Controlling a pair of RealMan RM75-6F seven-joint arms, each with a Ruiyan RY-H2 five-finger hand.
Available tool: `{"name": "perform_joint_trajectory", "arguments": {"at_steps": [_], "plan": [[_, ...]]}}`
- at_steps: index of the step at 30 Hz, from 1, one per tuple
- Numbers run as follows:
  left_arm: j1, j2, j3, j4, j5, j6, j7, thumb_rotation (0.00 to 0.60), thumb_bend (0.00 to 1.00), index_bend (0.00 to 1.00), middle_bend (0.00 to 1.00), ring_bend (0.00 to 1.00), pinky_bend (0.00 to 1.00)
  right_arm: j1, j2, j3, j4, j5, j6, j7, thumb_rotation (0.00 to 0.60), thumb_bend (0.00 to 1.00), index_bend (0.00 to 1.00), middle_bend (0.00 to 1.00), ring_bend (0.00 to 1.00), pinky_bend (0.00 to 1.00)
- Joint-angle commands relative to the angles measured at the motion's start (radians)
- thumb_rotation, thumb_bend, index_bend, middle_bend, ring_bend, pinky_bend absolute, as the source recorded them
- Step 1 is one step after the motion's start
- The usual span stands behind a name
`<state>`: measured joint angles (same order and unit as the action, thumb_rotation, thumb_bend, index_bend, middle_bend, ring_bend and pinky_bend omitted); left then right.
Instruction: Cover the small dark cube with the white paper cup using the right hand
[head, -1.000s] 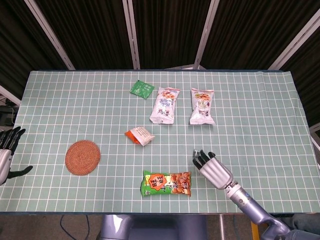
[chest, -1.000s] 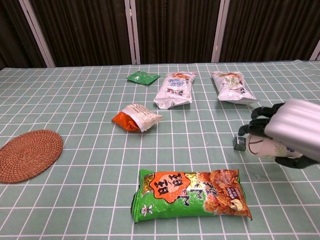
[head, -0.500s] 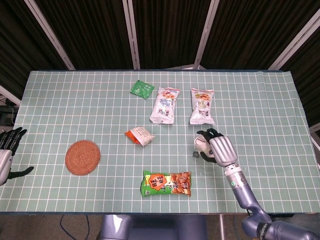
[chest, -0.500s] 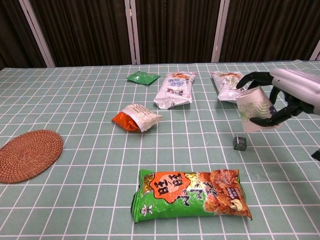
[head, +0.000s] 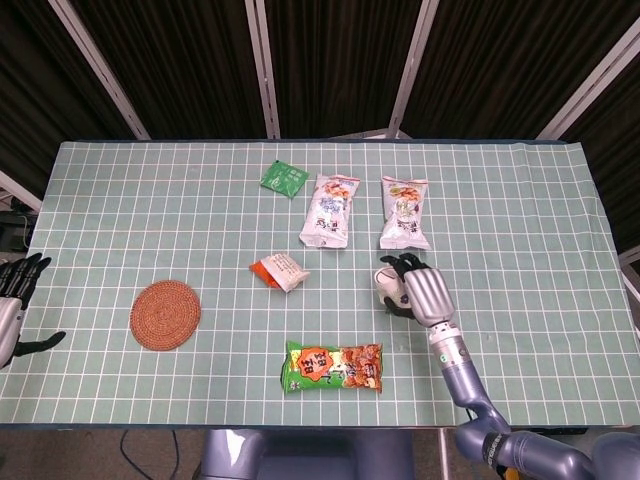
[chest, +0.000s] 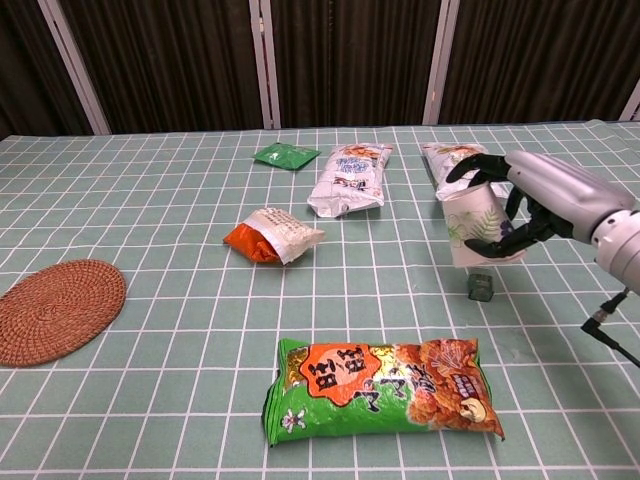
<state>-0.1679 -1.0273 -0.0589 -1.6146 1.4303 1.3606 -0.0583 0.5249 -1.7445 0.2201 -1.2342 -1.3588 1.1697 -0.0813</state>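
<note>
In the chest view my right hand (chest: 535, 200) grips the white paper cup (chest: 478, 228), which has a green leaf print. The cup hangs in the air with its wider end down, slightly tilted. The small dark cube (chest: 482, 287) sits on the table just below the cup's lower edge, with a small gap between them. In the head view the right hand (head: 422, 291) and the cup (head: 387, 285) are right of the table's middle, and I cannot make out the cube there. My left hand (head: 14, 300) rests at the far left edge, fingers apart, holding nothing.
A green-and-orange snack bag (chest: 380, 387) lies near the front, left of the cube. Two pale snack bags (chest: 350, 178) (chest: 462, 170) lie behind the cup. An orange-and-white packet (chest: 268, 236), a green sachet (chest: 286, 155) and a woven coaster (chest: 52, 309) lie to the left.
The right hand has raised the cup from beside the cube, turned it wider end down and carried it leftwards over the cube. The left hand has stayed put.
</note>
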Motion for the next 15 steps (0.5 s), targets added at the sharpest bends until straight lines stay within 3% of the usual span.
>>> {"name": "perform_joint_trajectory", "arguments": {"at_steps": [1, 15], "plan": [[0.0, 0.0, 0.001, -0.001, 0.001, 0.0, -0.001, 0.6, 0.0, 0.0, 0.0, 0.0, 0.0, 0.002, -0.019, -0.001, 0.023, -0.007, 0.015, 0.013, 0.6, 0.27, 0.24, 0.37, 0.19, 0.44], [0.0, 0.0, 0.002, -0.002, 0.002, 0.001, 0.001, 0.6, 0.0, 0.0, 0.0, 0.0, 0.0, -0.002, -0.044, -0.026, 0.063, -0.012, 0.022, 0.02, 0.6, 0.27, 0.24, 0.36, 0.19, 0.43]]}}
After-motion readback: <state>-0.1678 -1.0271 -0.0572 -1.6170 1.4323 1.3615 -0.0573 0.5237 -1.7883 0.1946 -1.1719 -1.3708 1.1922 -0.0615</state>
